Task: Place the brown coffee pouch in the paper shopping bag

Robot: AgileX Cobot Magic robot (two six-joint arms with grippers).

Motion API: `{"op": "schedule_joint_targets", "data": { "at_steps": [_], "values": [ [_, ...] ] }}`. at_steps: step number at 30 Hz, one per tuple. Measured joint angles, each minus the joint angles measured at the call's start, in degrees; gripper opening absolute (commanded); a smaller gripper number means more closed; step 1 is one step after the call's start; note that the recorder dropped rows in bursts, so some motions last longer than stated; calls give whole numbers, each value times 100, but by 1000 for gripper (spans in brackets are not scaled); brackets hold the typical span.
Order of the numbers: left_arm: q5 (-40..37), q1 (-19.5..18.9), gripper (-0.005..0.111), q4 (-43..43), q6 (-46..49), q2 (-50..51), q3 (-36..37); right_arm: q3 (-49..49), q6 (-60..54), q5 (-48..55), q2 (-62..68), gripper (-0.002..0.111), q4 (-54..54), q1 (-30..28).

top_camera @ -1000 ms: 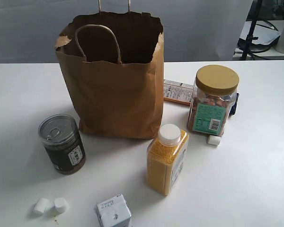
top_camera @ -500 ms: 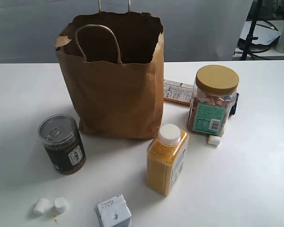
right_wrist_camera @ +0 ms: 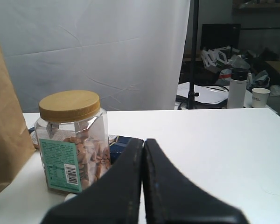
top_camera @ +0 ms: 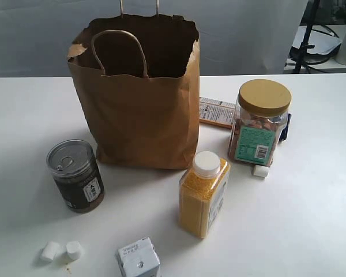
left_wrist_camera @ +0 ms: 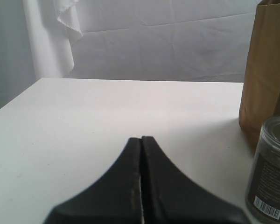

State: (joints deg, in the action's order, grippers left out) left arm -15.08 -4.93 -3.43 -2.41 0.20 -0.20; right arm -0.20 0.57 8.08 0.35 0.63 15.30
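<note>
Kraft paper dominates the scene: the paper shopping bag (top_camera: 141, 121) stands upright on the white table (top_camera: 311, 202), its ragged rim open and one twisted handle drooping over the front wall. Its inside is dark shadow, and the brown coffee pouch cannot be made out in any view; whether it lies inside the bag cannot be told.

Nothing differs from the earlier exterior pictures, and every object sits where it did a second ago. A dark tin can (top_camera: 75, 175) with a pull-ring lid stands in front of the bag's left corner. A yellow bottle (top_camera: 203, 196) with a white cap stands just in front of the bag's right corner. A clear jar (top_camera: 259, 124) with a tan lid stands to the right of the bag, and a flat packet (top_camera: 216, 112) lies between the two. A small white cylinder (top_camera: 260, 171) rests at the jar's foot, and two more white cylinders (top_camera: 61, 251) lie side by side near the front edge, beside a white carton (top_camera: 138, 259).

The left gripper (left_wrist_camera: 141, 140) has its black fingers pressed together with nothing between them, well above bare table with the can and the bag off to one side. The right gripper (right_wrist_camera: 143, 141) is likewise clenched and empty, pointing past the right side of the jar.
</note>
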Motion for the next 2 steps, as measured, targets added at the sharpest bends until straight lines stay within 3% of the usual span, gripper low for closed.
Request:
{"op": "schedule_joint_targets", "data": {
  "at_steps": [2],
  "values": [
    [0,0,0,0,0,0,0,0,0,0,0,0,0,0]
  ]
}}
